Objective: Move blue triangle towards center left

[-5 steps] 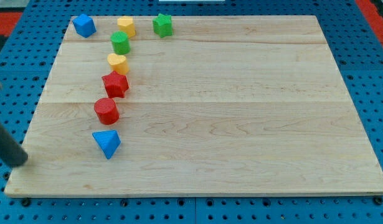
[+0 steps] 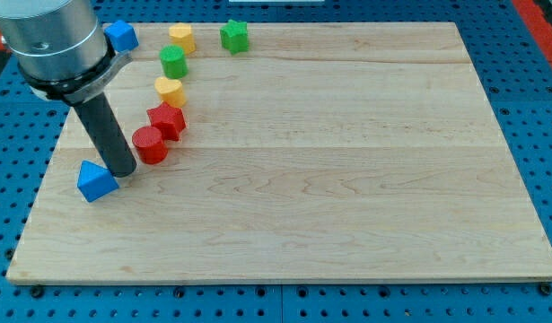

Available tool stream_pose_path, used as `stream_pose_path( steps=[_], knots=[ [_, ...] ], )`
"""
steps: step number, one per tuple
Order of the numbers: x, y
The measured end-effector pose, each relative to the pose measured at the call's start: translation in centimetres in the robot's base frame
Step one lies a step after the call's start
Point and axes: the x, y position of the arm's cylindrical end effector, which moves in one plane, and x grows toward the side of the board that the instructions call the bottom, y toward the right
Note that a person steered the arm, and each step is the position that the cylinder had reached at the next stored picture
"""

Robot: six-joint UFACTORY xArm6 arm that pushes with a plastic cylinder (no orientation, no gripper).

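Note:
The blue triangle point(image 2: 96, 181) lies near the board's left edge, about mid-height. My tip point(image 2: 123, 170) stands just to its right, touching or nearly touching it, and just left of the red cylinder point(image 2: 150, 144). The arm's grey housing point(image 2: 56, 40) fills the view's top left.
A column of blocks runs up from the red cylinder: a red star-like block point(image 2: 167, 120), a yellow heart point(image 2: 170, 91), a green cylinder point(image 2: 173, 61), a yellow block point(image 2: 180, 38). A green star point(image 2: 234, 36) and a blue block point(image 2: 122, 36) sit at the top. The board's left edge point(image 2: 44, 184) is close to the triangle.
The arm came in from the left edge onto the board. The blue triangle moved left and up. The red cylinder shifted slightly up.

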Motion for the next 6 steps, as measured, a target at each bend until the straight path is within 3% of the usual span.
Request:
stream_pose_path(
  steps=[1, 2, 3, 5, 6],
  knots=[
    [3.4, 5.9],
    [4.8, 1.0],
    [1.9, -4.0],
    [3.7, -6.5],
    [0.8, -5.3]
  ],
)
